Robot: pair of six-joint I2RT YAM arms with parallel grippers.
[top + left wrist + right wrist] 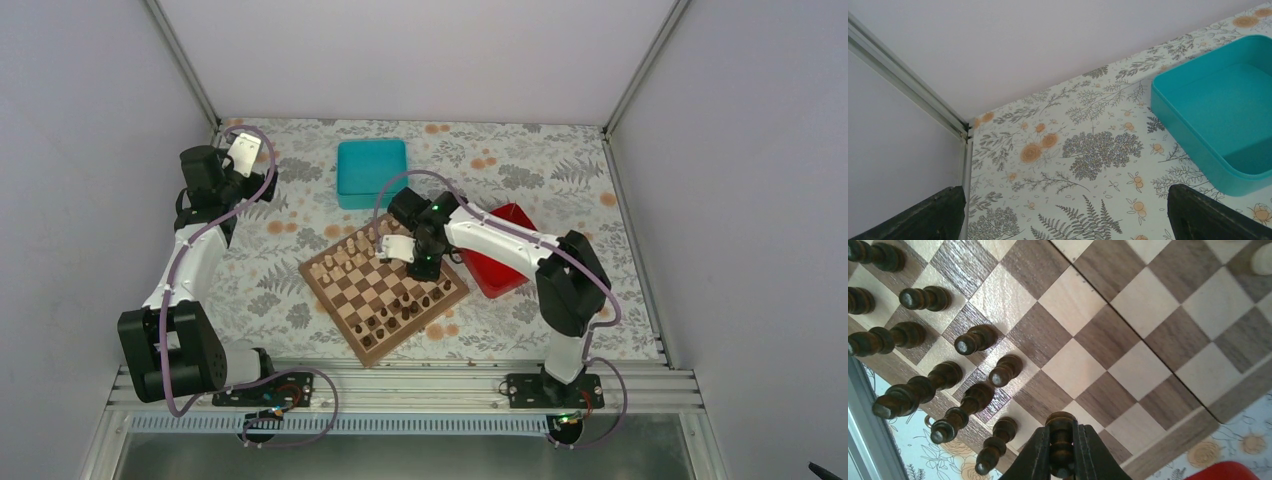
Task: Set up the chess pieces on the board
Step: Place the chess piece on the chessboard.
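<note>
We see a floral table cover point(268, 292), grey ferns and orange blooms on white, spread across the whole table; a teal square box point(372, 172) sits open-topped toward the far edge, near the middle; a red tray point(498, 276) lies to its right and nearer us, apart from it and partly hidden; pale beige pieces point(345, 258) stand in rows nearer than the box, left of the tray; plain white walls point(420, 50) close three sides; a ribbed metal rail point(400, 385) runs along the near edge.

A robot test cell: plain white enclosure walls point(400, 50); aluminium rail point(400, 385); floral-papered table point(560, 170).
</note>
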